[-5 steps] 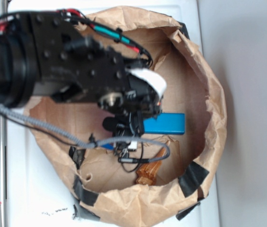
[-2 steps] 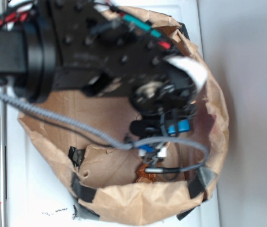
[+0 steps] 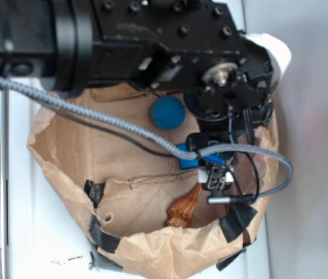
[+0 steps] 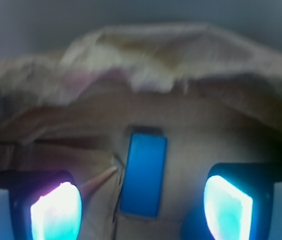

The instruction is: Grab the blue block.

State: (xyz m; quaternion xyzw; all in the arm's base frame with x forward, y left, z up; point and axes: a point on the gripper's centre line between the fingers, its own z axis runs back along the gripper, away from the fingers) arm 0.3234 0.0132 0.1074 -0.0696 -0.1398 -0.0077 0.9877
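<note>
Since the earlier frames I've swung the arm toward the right side of the paper bowl (image 3: 65, 145), which uncovers the teal ball (image 3: 167, 112). My gripper (image 4: 141, 205) is spread wide, both fingers apart with nothing between them touching. The blue block (image 4: 143, 173) lies flat on the bowl's floor, centred in the gap between the fingers and near the brown carved piece (image 3: 184, 210).

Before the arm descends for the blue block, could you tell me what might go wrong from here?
The blue block lies near the crumpled paper wall, so the open gripper could snag paper while closing. A paper flap beside the block might get pinched too. The dangling cable could catch the rim.
</note>
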